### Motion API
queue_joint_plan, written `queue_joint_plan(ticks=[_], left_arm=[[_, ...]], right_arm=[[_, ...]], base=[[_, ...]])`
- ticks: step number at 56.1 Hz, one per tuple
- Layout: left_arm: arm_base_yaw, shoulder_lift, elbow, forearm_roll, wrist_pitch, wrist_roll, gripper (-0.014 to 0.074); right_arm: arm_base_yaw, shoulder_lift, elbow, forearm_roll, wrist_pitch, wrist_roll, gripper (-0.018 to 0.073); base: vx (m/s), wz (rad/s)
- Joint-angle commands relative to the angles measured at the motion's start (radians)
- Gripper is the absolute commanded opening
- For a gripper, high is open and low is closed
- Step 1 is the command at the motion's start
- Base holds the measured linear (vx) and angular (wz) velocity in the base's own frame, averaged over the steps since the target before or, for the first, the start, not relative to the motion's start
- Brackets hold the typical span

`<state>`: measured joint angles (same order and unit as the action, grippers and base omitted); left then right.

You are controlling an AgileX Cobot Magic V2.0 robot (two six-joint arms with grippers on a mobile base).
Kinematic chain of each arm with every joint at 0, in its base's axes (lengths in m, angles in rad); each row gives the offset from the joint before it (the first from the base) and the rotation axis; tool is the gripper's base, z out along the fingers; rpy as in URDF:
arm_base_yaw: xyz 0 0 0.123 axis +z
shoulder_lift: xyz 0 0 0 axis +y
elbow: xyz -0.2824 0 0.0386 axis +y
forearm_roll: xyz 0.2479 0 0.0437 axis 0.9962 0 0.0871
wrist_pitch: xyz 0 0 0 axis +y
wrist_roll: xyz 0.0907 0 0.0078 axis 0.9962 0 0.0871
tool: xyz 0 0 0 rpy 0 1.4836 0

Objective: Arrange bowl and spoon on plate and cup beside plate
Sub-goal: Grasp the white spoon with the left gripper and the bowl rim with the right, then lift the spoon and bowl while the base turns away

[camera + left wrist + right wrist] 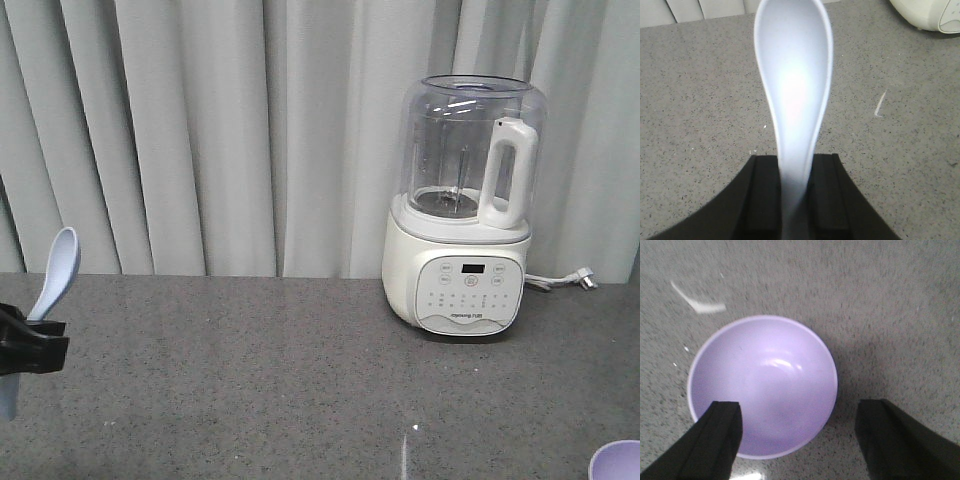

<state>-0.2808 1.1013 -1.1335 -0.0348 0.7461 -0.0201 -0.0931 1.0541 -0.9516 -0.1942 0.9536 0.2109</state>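
Note:
My left gripper (30, 340) is shut on the handle of the white spoon (55, 275), which it holds up above the table's left side with the scoop on top. In the left wrist view the spoon (792, 90) rises from between the closed jaws of the left gripper (794, 162). The lavender bowl (762, 385) stands empty on the table, and only its rim (615, 460) shows at the front view's bottom right corner. My right gripper (800, 412) hangs open above it, one finger over the bowl's inside and the other outside its right rim. The plate and cup are out of view.
A white blender (465, 210) with a clear jug stands at the back right of the grey speckled table (250, 380), its plug (580, 280) lying beside it. Grey curtains hang behind. A short white mark (697, 302) lies on the tabletop beyond the bowl.

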Motion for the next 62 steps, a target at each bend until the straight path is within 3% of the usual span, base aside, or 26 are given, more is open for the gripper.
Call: queue_joint_plan(ticks=[1,17,48,55,62], left_arm=[[-0.005,-0.033,-0.030,-0.010,-0.052,0.010,-0.0007],[-0.005,-0.033,-0.030,-0.010,-0.047,0.011,-0.0006],[-0.005,-0.033,-0.030,-0.010,-0.037,0.011,-0.0006],[-0.005,-0.033,-0.030,-0.010,-0.046,0.011,-0.0006],[-0.005,-0.033,-0.030,-0.010,-0.051,0.011,-0.0006]], right_arm=[[-0.015,0.047,-0.032,-0.033,-0.030,0.001,0.0517],[-0.162,0.146,-0.029,0.071,-0.093,-0.045,0.0511],[-0.164,0.392,-0.029,0.098,-0.194,-0.072,0.0507],[-0.164,0.418,-0.029,0.099,-0.222,-0.071,0.0461],[-0.164,0.425,-0.029,0.098,-0.250,-0.071,0.0309]], base=[[0.00,0.00],[0.00,0.00],[0.00,0.00],[0.00,0.00],[0.00,0.00]])
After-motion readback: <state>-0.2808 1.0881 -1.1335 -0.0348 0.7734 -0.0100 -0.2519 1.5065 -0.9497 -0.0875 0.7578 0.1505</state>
